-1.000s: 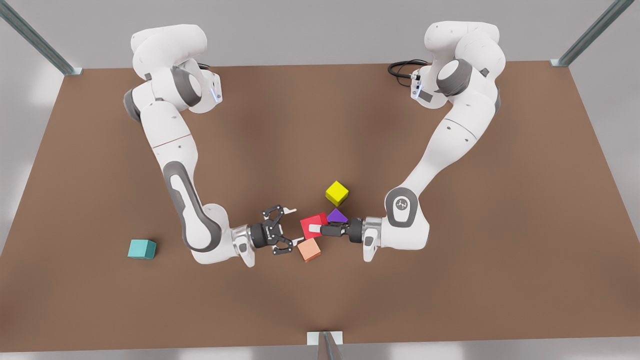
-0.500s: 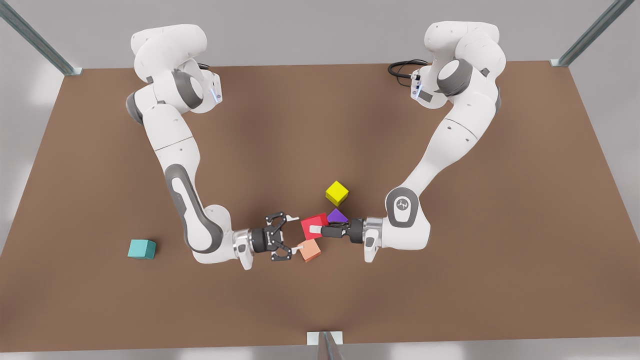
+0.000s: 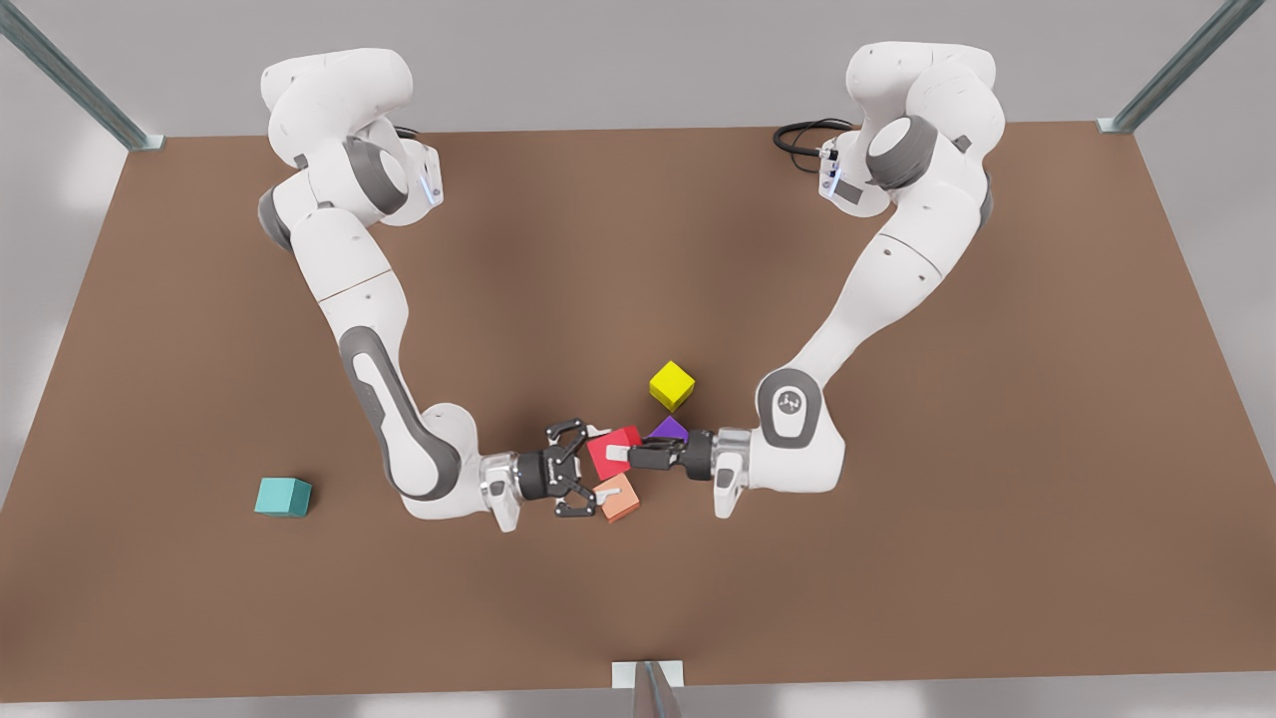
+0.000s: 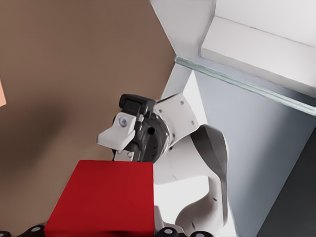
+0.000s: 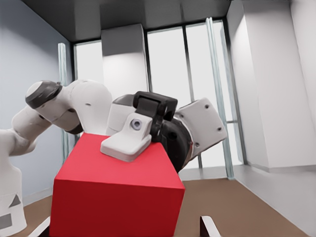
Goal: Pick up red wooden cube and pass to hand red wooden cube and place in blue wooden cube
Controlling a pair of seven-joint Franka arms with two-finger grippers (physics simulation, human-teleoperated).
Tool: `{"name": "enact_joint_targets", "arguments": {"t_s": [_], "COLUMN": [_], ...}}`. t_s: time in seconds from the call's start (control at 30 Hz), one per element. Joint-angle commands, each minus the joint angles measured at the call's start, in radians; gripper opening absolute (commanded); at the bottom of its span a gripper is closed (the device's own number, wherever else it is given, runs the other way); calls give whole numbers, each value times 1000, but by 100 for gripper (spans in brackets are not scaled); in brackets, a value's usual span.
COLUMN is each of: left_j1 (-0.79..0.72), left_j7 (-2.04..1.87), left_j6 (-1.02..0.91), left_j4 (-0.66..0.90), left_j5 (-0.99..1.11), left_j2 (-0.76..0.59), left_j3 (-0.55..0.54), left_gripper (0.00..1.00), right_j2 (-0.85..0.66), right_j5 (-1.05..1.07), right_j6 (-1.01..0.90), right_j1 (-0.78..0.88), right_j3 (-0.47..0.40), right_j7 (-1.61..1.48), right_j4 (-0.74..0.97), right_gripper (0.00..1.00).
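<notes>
Evidently I have the right pincer [image 3: 622,457] clamped on the small bright red wooden cube [image 3: 605,445] mid-table so the left pincer [image 3: 606,462], spread open around it, can take over.

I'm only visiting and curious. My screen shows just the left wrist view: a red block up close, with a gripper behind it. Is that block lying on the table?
Observer: No. The front view shows the red wooden cube lifted, with the right gripper shut on it.
Operator: And the gripper my camera rides on?
Observer: The left gripper is open, with one finger on each side of the cube.
Operator: Is there a blue block anywhere?
Observer: Yes, the blue wooden cube sits alone on the table, far toward the front view's left.
</notes>
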Motion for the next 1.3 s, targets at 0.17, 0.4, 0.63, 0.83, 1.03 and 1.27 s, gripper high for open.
{"name": "enact_joint_targets", "arguments": {"t_s": [0.17, 0.4, 0.63, 0.83, 1.03, 1.27], "left_j1": [-5, -6, -6, 11, 193, 486], "left_j7": [45, 45, 47, 48, -101, -173], "left_j6": [16, 26, 26, 20, -233, -983], "left_j4": [0, 0, 0, 0, -23, -3], "left_j5": [-22, -22, -22, -8, 139, 1117], "left_j2": [-2, -2, -2, -3, -60, -393], "left_j3": [-2, -2, -2, -2, -5, -54], "left_gripper": [55, 55, 100, 100, 100, 100], "right_j2": [-3, -5, -5, -5, -28, -241], "right_j5": [1, 3, 3, 3, -92, -1403], "right_j6": [16, 30, 30, 29, 3, -10], "right_j1": [0, 0, 0, 0, -66, -301], "right_j3": [11, 29, 29, 27, 15, -83], "right_j7": [-46, -44, -44, -44, -44, 889], "right_j4": [2, 10, 10, 10, -1, -8], "right_gripper": [100, 72, 69, 69, 69, 69]}}
